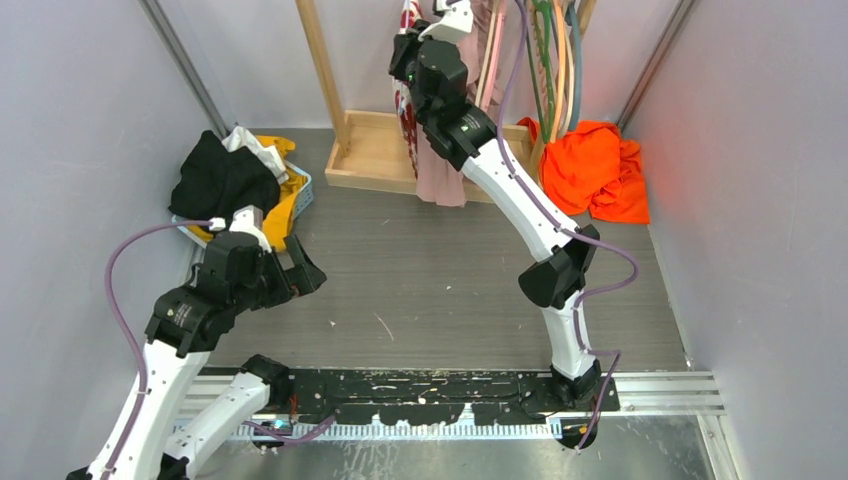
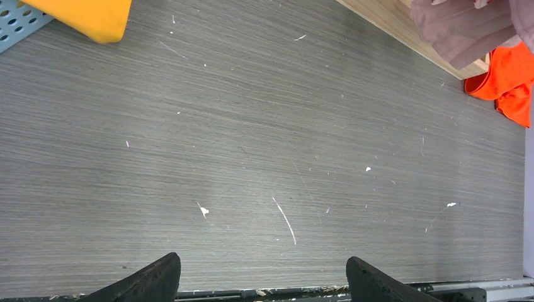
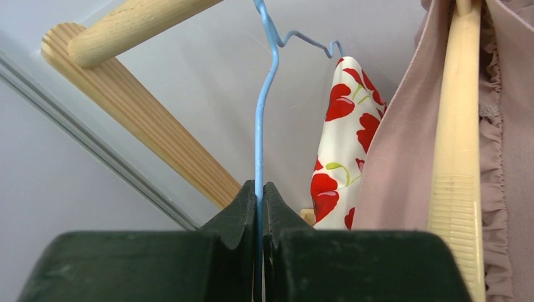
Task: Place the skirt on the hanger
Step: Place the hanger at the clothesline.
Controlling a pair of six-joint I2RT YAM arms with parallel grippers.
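The right gripper [image 3: 259, 189] is clenched on the thin stem of a blue wire hanger [image 3: 258, 113], high at the clothes rack at the far end of the table [image 2: 252, 126]. The wire rises straight out of the pinched jaws and passes the end of a wooden rod [image 3: 138, 22]; its top runs out of frame, so whether it hooks over the rod cannot be told. The floral skirt [image 3: 343, 145], white with red blooms, hangs just beyond and to the right of the jaws, under the hanger's bent shoulder, not itself in the grip. Beside it a pink ruffled garment [image 3: 403, 145] drapes over a cream hanger [image 3: 456, 126].

The left gripper [image 2: 263, 274] hangs low over bare tabletop with its jaws spread wide and nothing between them, well apart from the skirt. Behind it sits a basket [image 1: 303, 190] heaped with a black garment [image 1: 215, 180]. An orange garment [image 1: 595, 165] lies crumpled by the rack base [image 1: 375, 150].
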